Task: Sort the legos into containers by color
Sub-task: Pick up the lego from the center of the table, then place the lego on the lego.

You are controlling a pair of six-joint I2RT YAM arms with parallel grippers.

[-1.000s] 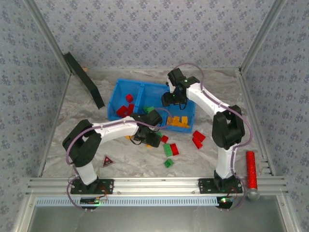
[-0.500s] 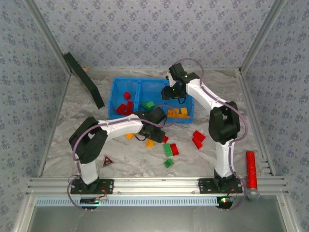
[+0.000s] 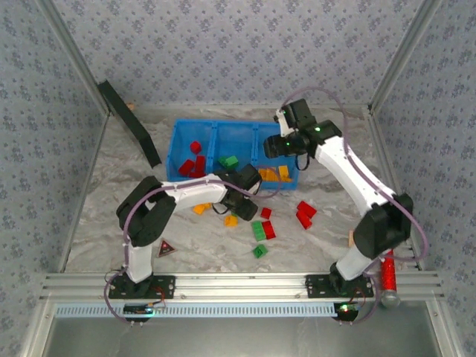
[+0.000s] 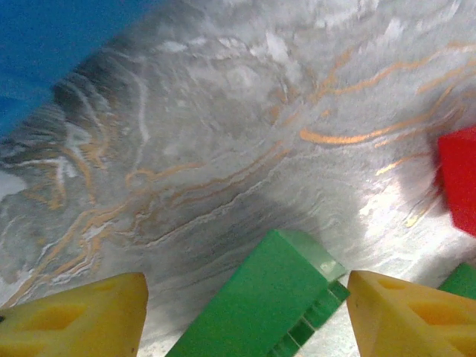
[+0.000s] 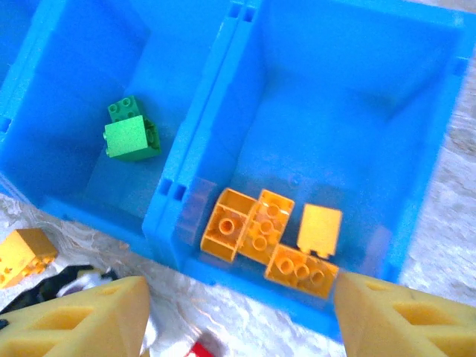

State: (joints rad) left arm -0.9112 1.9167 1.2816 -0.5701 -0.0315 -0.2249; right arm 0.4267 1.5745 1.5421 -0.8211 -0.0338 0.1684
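The left pincer [image 4: 245, 316] is seen spread wide and low over the bench [image 4: 223, 149]. A green brick [image 4: 260, 301] lies loose between its yellow fingertips [image 4: 74, 312] and is not pinched. The brick's long axis is set obliquely to the line joining the fingertips, running from near left to far right in the wrist view. A closing stroke would therefore probably catch it by its corners unless the wrist is turned first. A red brick [image 4: 460, 178] is seen near it on the right.

The right pincer [image 5: 242, 316], likewise spread and empty, is poised above the blue bin [image 5: 193, 149], over the right compartment where orange bricks [image 5: 260, 230] are gathered. The green brick is thus judged to be the left arm's. The middle compartment [image 5: 82, 82], already holding a sorted green brick [image 5: 130, 134], is its likely destination.
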